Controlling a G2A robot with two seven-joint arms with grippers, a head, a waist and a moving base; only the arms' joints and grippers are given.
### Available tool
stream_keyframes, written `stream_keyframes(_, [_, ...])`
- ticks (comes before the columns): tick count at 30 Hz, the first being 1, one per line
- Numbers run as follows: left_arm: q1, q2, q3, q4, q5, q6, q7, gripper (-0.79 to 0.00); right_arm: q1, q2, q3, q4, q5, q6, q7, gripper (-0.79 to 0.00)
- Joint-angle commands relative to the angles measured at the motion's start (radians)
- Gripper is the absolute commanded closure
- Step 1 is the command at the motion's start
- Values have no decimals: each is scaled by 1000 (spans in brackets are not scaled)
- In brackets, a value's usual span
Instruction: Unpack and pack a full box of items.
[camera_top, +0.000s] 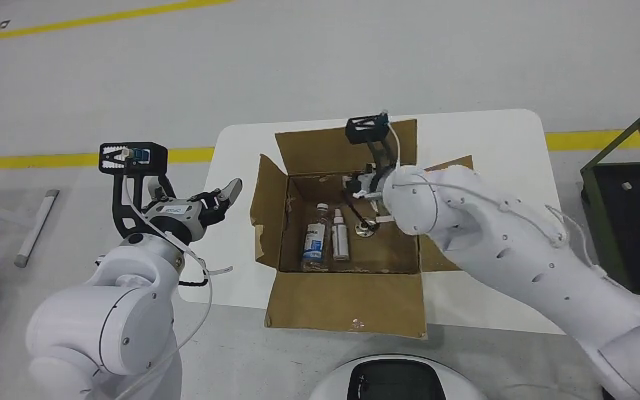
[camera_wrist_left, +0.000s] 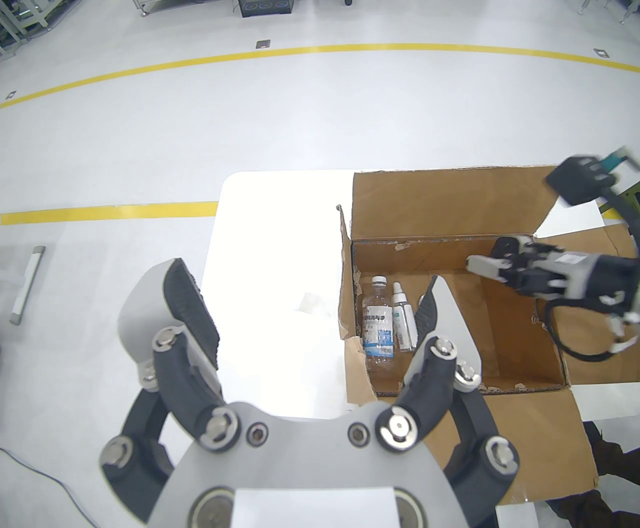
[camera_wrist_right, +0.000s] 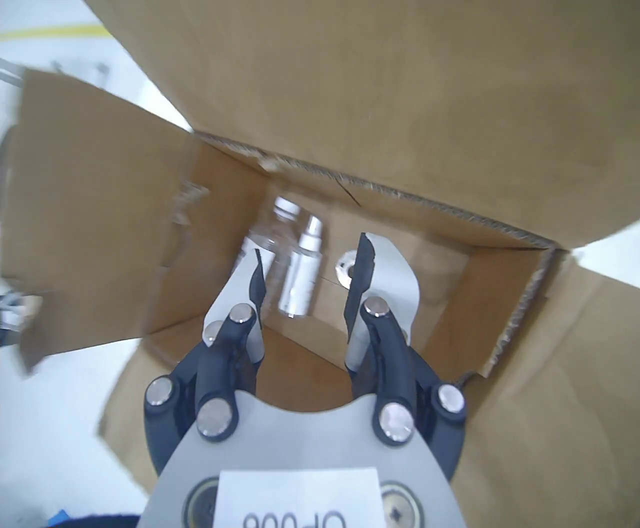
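The right tool (camera_wrist_right: 310, 250) hangs inside the open cardboard box (camera_top: 345, 300), fingers spread, holding nothing. On the box floor toward 9 o'clock a clear bottle (camera_top: 316, 240) and a white spray bottle (camera_top: 341, 235) lie side by side, with a small round object (camera_wrist_right: 345, 265), perhaps a cap, just beside them. The box stands mid-tabletop (camera_top: 500, 135). The left tool (camera_top: 228, 192) hovers over the tabletop's 9 o'clock edge, released and empty.

Box (camera_top: 345, 300) was matt brown corrugated cardboard with rough, torn edges. Larger bottle (camera_top: 316, 238) was clear glossy plastic; spray bottle (camera_top: 340, 235) was opaque white plastic. Table (camera_top: 500, 140) was smooth white. Left gripper (camera_wrist_left: 305, 272) pads (camera_wrist_left: 192, 310) were black, ribbed and rubbery.
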Motion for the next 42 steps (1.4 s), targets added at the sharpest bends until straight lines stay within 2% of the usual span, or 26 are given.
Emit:
stream_keyframes(1, [0, 0, 0, 0, 0, 0, 0, -785, -110, 31, 186, -128, 35, -15, -24, -613])
stream_keyframes(2, [0, 0, 0, 0, 0, 0, 0, -785, -164, 43, 265, -176, 69, -32, -30, -637])
stream_keyframes(4, [0, 0, 0, 0, 0, 0, 0, -785, -270, 62, 432, -258, 141, -64, -56, -625])
stream_keyframes(7, [0, 0, 0, 0, 0, 0, 0, -785, -424, 75, 649, -305, 308, -160, -87, -751])
stream_keyframes(8, [0, 0, 0, 0, 0, 0, 0, -785, -474, 76, 703, -302, 375, -204, -93, -748])
stream_keyframes(10, [0, 0, 0, 0, 0, 0, 0, -785, -567, 76, 808, -269, 509, -290, -119, -693])
stream_keyframes(11, [0, 0, 0, 0, 0, 0, 0, -785, -607, 76, 849, -254, 563, -339, -124, -677])
stream_keyframes(15, [0, 0, 0, 0, 0, 0, 0, -785, -745, 73, 959, -187, 757, -494, -110, -779])
stream_keyframes(18, [0, 0, 0, 0, 0, 0, 0, -785, -812, 71, 984, -143, 847, -561, -106, -779])
stream_keyframes(21, [0, 0, 0, 0, 0, 0, 0, -785, -849, 70, 966, -103, 858, -591, -107, -714])
stream_keyframes(23, [0, 0, 0, 0, 0, 0, 0, -785, -849, 68, 936, -81, 884, -613, -110, -653])
stream_keyframes(24, [0, 0, 0, 0, 0, 0, 0, -785, -848, 66, 919, -64, 904, -632, -109, -597])
stream_keyframes(27, [0, 0, 0, 0, 0, 0, 0, -785, -826, 66, 856, -10, 886, -632, -89, -320])
stream_keyframes(29, [0, 0, 0, 0, 0, 0, 0, -785, -804, 65, 821, 16, 879, -640, -85, -231])
stream_keyframes(30, [0, 0, 0, 0, 0, 0, 0, -785, -796, 65, 808, 27, 873, -645, -82, -120])
stream_keyframes(32, [0, 0, 0, 0, 0, 0, 0, -785, -784, 66, 790, 49, 871, -657, -80, 0])
stream_keyframes(36, [0, 0, 0, 0, 0, 0, 0, -785, -780, 68, 789, 71, 878, -677, -89, 0])
stream_keyframes(42, [0, 0, 0, 0, 0, 0, 0, -785, -813, 78, 850, 52, 898, -693, -97, 0])
